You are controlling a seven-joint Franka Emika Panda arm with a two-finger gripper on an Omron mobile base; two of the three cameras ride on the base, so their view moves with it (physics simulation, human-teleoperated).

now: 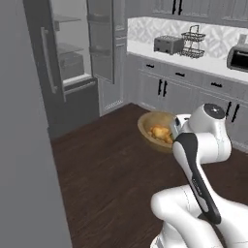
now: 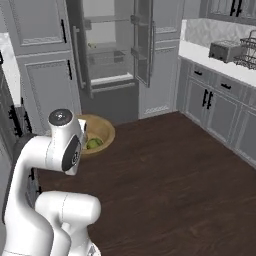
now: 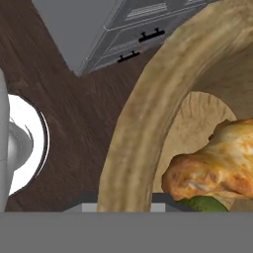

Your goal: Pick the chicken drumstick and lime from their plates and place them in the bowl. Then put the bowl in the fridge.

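The light-brown wooden bowl [image 1: 154,127] hangs above the dark floor, close in front of my arm. In it lie the golden-brown chicken drumstick [image 3: 217,168] and, under its edge, the green lime [image 3: 200,203]. The lime [image 2: 92,144] also shows inside the bowl [image 2: 102,131] in the right base view. My gripper [image 3: 124,205] is shut on the bowl's thick near rim [image 3: 131,133], one finger on each side of the wall. The fridge [image 1: 72,53] stands ahead to the left with both doors swung open, showing grey shelves and a drawer. The plates are out of view.
A counter runs along the right wall with a toaster [image 1: 168,44], a wire rack [image 1: 193,42] and a toaster oven [image 1: 238,57]. Grey cabinets [image 1: 164,89] stand below it. A tall grey panel [image 1: 24,160] is close on the left. Dark wood floor [image 1: 106,164] lies between me and the fridge.
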